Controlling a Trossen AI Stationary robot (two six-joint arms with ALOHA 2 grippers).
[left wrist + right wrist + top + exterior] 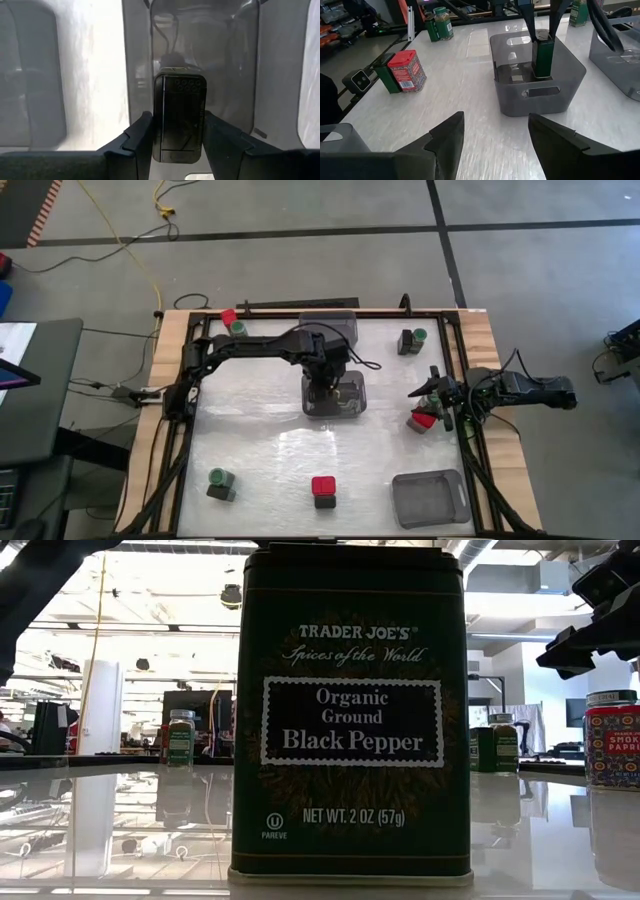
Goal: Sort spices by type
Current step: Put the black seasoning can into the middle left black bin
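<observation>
Black-topped tin (178,117) sits clamped between left tool (177,131) fingers, inside bin (540,95).

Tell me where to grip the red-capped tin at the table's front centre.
Probably best to come from above and pinch the red-capped tin across its two free flat sides, just under the cap; it stands upright, and a dark tin sits against its front face.

High view: straight down over the whole table (270,460), both arms visible.
Low view: table height, level across, a black pepper tin (350,710) very close at frame centre.
Left wrist view: close, down into the grey bin (272,75).
Right wrist view: across the table; shares that bin (540,95).
</observation>
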